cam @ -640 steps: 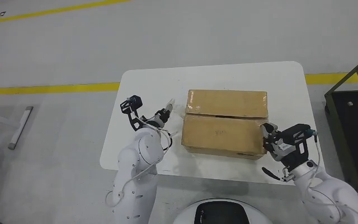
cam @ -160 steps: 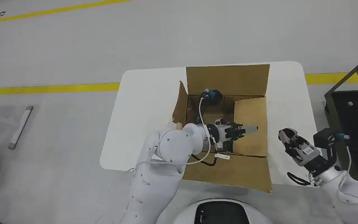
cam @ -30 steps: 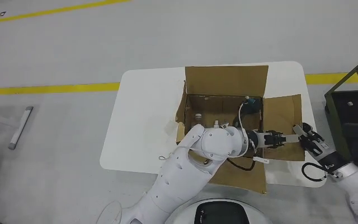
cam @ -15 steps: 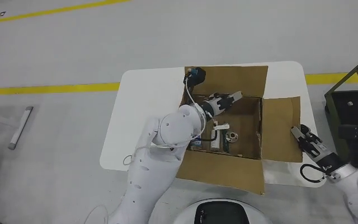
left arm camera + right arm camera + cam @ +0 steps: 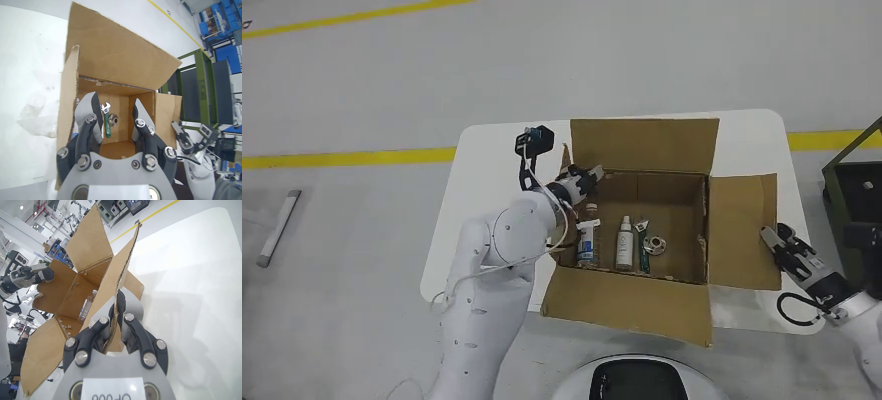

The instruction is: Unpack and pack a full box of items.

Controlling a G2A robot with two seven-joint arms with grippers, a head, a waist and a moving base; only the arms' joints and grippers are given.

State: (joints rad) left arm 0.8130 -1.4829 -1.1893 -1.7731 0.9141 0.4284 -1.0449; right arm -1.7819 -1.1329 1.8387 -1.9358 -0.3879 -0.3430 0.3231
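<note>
Looking down on it, the brown cardboard box [image 5: 642, 145] sits open on the right half of the white desk [image 5: 492, 170]. There's a decent stretch of bare desk to its left. The near flap [image 5: 627, 305] reaches out to the desk's front edge, and the right-side flap [image 5: 742, 230] is held up off the desk, ending close to the desk's right edge.

The right hand [image 5: 775, 240] is clenched on the outer edge of that flap, cardboard pinched between its fingers. The left hand [image 5: 587, 176] hovers at the box's left wall with its fingers spread, grasping nothing.

On the box floor, side by side:
- a clear plastic bottle with a blue label [image 5: 587, 243]
- a white bottle [image 5: 624, 243]
- a green-handled wrench [image 5: 644, 248]
- a round metal fitting [image 5: 656, 243], just beside the wrench

A crumpled clear plastic bag [image 5: 36, 117] lies on the desk just left of the box.

Hard-to-see bits: from above, the left arm covers most of the box's left wall. From the left wrist, one finger cuts off much of the bottles. From the right wrist, the pinched flap blocks a big chunk of the inside.
</note>
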